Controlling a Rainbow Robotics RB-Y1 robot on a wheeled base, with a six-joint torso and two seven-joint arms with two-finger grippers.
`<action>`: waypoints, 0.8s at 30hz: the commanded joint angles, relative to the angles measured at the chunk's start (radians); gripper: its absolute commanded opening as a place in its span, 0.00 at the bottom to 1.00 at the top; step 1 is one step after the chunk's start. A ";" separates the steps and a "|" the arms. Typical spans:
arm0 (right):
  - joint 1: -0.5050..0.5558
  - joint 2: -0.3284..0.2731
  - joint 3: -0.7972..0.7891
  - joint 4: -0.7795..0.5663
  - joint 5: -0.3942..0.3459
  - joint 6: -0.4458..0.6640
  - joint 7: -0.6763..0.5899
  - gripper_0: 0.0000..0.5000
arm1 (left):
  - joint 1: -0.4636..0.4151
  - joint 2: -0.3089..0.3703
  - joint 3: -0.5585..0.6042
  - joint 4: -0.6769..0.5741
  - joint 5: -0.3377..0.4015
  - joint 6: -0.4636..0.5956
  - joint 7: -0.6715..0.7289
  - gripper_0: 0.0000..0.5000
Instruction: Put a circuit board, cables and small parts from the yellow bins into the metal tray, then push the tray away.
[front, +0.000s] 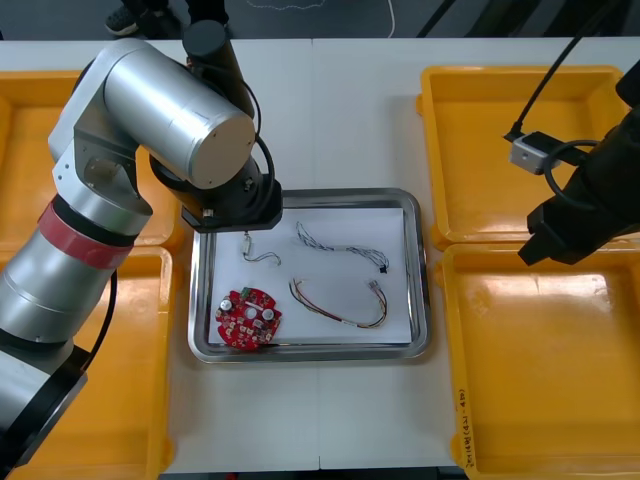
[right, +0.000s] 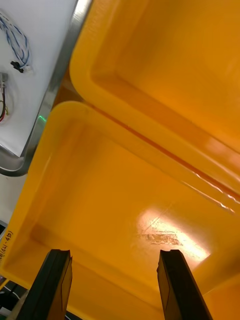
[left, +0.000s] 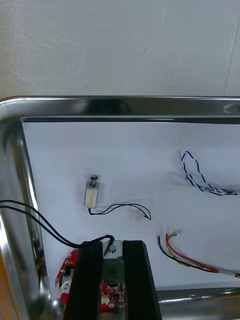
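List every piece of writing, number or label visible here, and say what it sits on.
Handwritten mark on the rim of the near right yellow bin: brackets and characters, too small to read reliably.
Red circuit board in the metal tray: any print is too small to read.
No other writing can be made out.

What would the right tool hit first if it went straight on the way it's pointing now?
Likely the bare floor of the near right yellow bin; the open right tool points into it, nothing in between.
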 joint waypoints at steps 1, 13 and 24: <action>0.079 -0.038 -0.082 -0.053 0.035 0.007 -0.036 1.00 | 0.056 -0.040 0.001 0.000 -0.042 -0.059 -0.142 0.00; 0.242 -0.038 -0.135 -0.166 0.144 -0.017 -0.191 1.00 | 0.086 -0.057 -0.060 0.072 -0.108 -0.199 -0.178 0.00; 0.331 -0.036 -0.138 -0.173 0.162 -0.094 -0.348 1.00 | 0.086 -0.059 -0.069 0.079 -0.108 -0.208 -0.184 0.15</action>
